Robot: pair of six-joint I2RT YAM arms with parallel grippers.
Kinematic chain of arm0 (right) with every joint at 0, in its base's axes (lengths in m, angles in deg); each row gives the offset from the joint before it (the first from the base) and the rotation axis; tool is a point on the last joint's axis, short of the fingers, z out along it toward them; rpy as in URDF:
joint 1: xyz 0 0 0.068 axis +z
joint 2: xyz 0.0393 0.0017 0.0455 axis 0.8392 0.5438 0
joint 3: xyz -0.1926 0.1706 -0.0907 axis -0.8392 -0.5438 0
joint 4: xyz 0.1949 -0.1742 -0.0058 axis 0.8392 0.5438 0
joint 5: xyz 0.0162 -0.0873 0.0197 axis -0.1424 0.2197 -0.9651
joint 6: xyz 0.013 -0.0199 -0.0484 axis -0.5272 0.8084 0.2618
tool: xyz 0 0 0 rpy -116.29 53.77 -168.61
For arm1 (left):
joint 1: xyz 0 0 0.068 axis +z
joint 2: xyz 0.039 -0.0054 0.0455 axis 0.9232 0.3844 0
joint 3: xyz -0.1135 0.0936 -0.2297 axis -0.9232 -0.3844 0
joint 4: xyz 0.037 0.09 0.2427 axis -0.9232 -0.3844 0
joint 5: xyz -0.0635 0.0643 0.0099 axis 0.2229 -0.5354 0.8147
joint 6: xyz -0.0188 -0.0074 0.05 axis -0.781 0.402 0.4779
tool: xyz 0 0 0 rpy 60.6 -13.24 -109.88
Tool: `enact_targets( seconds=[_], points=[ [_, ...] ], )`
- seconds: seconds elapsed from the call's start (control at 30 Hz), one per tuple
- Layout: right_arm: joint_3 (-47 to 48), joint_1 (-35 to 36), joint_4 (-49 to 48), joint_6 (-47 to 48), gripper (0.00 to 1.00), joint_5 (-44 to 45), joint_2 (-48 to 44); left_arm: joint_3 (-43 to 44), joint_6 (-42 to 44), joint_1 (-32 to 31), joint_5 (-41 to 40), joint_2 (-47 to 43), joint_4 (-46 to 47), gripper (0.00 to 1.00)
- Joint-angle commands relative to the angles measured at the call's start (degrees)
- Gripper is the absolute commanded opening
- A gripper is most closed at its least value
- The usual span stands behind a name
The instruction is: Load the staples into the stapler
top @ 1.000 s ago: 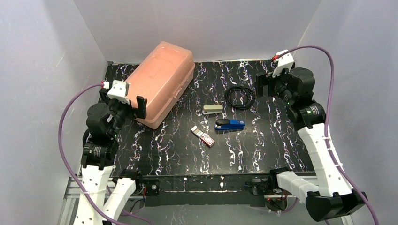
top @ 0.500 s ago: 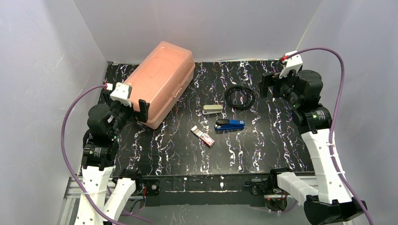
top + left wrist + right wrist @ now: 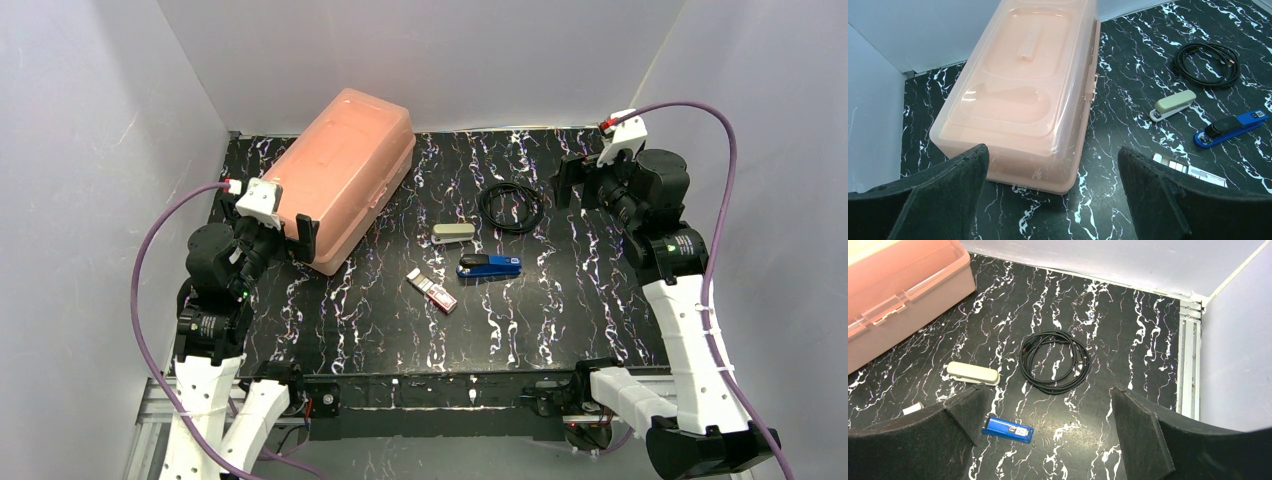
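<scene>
The staples (image 3: 432,291), a small pink-red box with a pale label, lie flat at mid-table. Just right of them lies a blue and black stapler (image 3: 489,266), with a smaller beige stapler (image 3: 453,233) behind it. My left gripper (image 3: 285,232) hovers open at the near corner of the large salmon-pink case (image 3: 345,175). In the left wrist view the left gripper (image 3: 1052,150) holds nothing, and its right finger partly hides the staples (image 3: 1188,170). My right gripper (image 3: 575,185) hangs open and empty at the back right, above and to the right of the blue stapler (image 3: 1008,429).
A coiled black cable (image 3: 511,207) lies behind the staplers, and shows as the cable (image 3: 1055,361) in the right wrist view. The pink case (image 3: 1023,95) fills the back left. White walls enclose the black marbled table (image 3: 560,320) on three sides.
The right gripper has shifted a little to the right and risen. The left gripper has drifted slightly toward the near corner of the case. Both stay open; the objects have not moved.
</scene>
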Motion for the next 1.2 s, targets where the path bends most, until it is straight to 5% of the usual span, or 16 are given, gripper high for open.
enact_targets(
  seconds=[0.0, 1.17],
  points=[
    [0.7, -0.3, -1.6, -0.5, 0.99, -0.4, -0.6, -0.5, 0.5, 0.4, 1.1, -0.2, -0.1, 0.99],
    [0.5, -0.3, -1.8, 0.2, 0.99, -2.6, 0.3, -0.3, -3.7, 0.4, -1.1, 0.2, 2.0, 0.98]
  ],
)
